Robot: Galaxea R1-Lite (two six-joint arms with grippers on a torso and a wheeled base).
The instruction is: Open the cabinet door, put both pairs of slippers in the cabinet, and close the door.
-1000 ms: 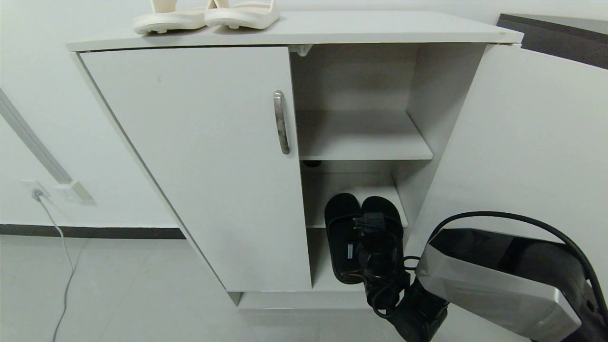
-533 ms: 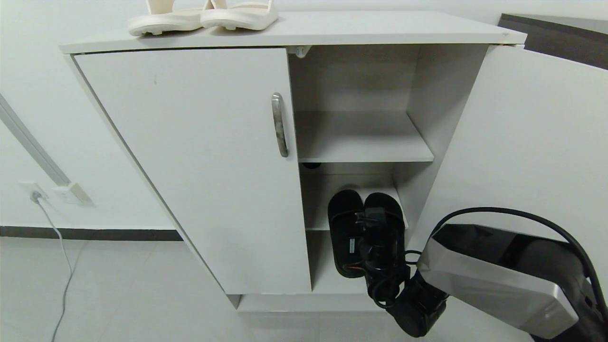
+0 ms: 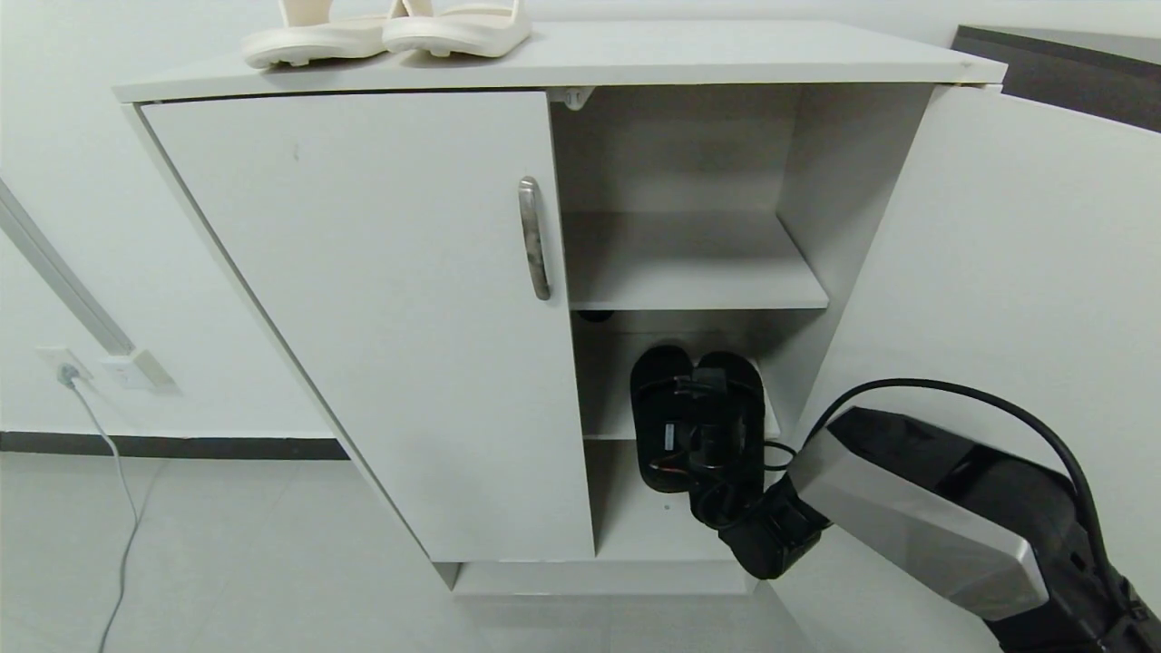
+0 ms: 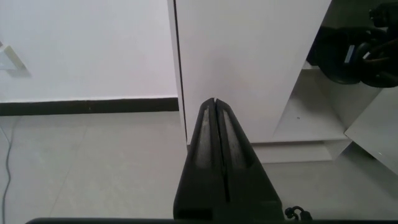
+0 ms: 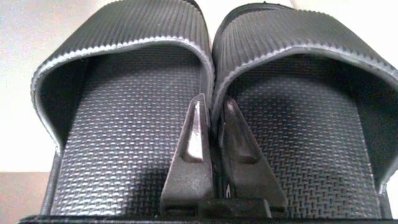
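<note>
A white cabinet (image 3: 544, 59) stands with its right door (image 3: 1016, 272) swung open and its left door (image 3: 381, 308) shut. My right gripper (image 3: 703, 399) is shut on a pair of black slippers (image 3: 667, 408), pinching their inner edges together (image 5: 211, 124). The pair hangs in the open right half, toes over the lower shelf (image 3: 608, 399). A pair of cream slippers (image 3: 390, 32) lies on the cabinet top at the left. My left gripper (image 4: 214, 102) is shut and holds nothing, low above the floor in front of the left door (image 4: 249, 56).
An upper shelf (image 3: 689, 263) sits bare in the open half. The left door has a metal handle (image 3: 533, 238). A wall socket (image 3: 68, 367) with a grey cable is at the left, by a dark skirting strip (image 3: 172, 444).
My right arm has carried the black slippers deeper into the open right half of the cabinet. The head view shifted slightly between the first two frames.
</note>
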